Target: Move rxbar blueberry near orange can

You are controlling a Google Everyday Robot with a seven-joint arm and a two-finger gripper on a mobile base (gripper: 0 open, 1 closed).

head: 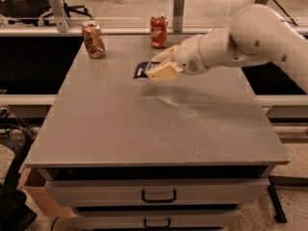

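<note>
Table (144, 129), orange can (93, 39), red can (159, 31), tool (156, 69) above

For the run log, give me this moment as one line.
gripper: holds bar | where: over table, in front of red can | orange can: far-left corner, bar not yet beside it

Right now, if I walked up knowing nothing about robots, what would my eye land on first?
First, the big white arm reaching in from the right, its gripper over the far middle of the grey table, fingers shut on the dark blue rxbar blueberry. Next, two cans standing at the far edge: the orange can at the left corner and a red can just behind the gripper.
</note>
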